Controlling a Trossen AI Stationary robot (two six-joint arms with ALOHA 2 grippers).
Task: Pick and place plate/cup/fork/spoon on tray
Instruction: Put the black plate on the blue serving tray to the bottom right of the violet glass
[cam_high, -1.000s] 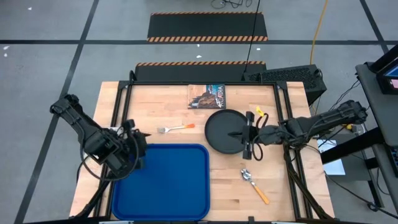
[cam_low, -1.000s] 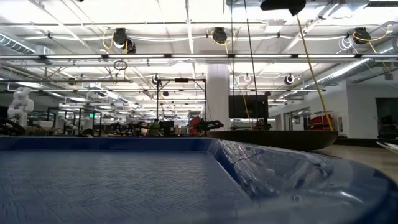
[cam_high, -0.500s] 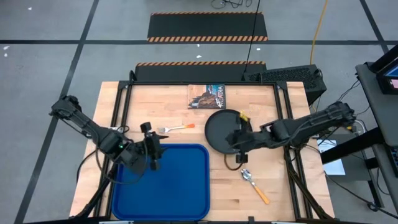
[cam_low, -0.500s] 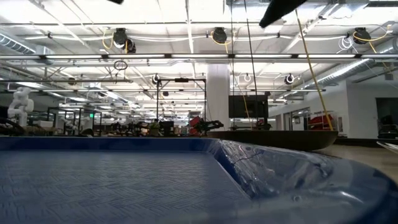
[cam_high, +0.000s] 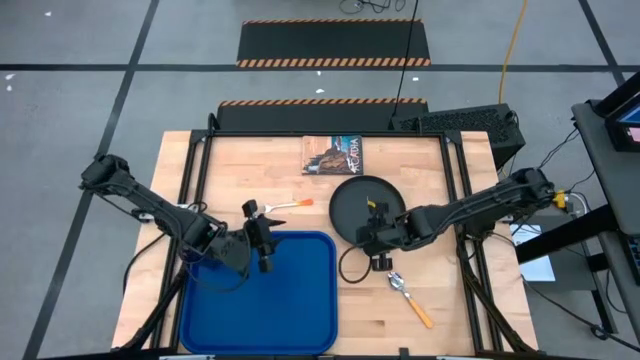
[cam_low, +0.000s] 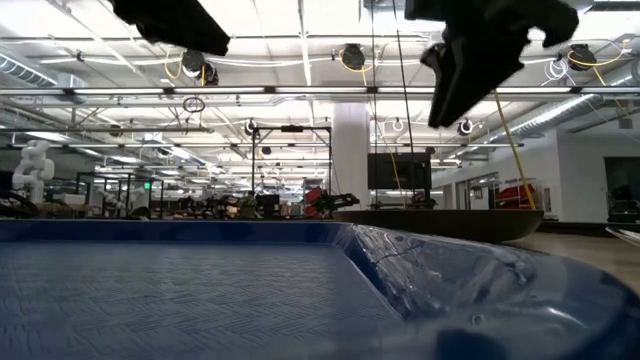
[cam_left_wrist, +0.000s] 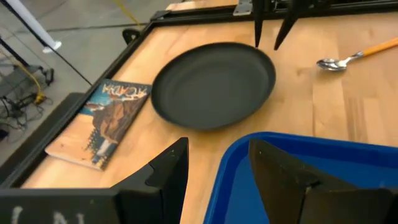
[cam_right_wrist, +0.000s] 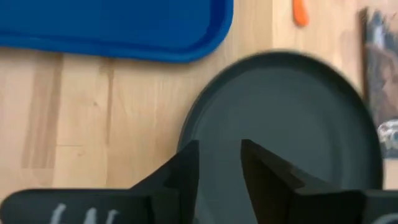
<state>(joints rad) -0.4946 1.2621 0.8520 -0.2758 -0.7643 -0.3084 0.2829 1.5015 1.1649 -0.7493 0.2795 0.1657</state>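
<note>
Plate (cam_high: 360, 209) sits on the wooden table (cam_high: 450, 300), black, round and flat with a low raised rim, matte and bare inside, lying between the blue tray (cam_high: 300, 300) and the booklet (cam_high: 333, 155). My right claw (cam_high: 375, 235) hangs over the plate's near edge, fingers (cam_right_wrist: 180, 171) apart with nothing between them; from my right wrist I look straight down onto the dark dish. My left claw (cam_high: 262, 228) hovers at the tray's far rim, near its middle, fingers (cam_left_wrist: 168, 168) spread and holding nothing; from that wrist I see the plate just beyond the tray's rounded corner, apart from it, with the booklet to one side. Tray is bright blue, rectangular, rounded corners, raised rim, lying at the table's front with a fine textured floor in the low view. Fork (cam_high: 283, 206), silver tines and orange handle, lies flat just beyond the tray's far edge, beside my left claw. Spoon (cam_high: 411, 297), silver oval bowl and orange handle, lies flat to the right of the tray, nearer the table's front than the plate. In the low view both my claws show dark against the ceiling lights.
</note>
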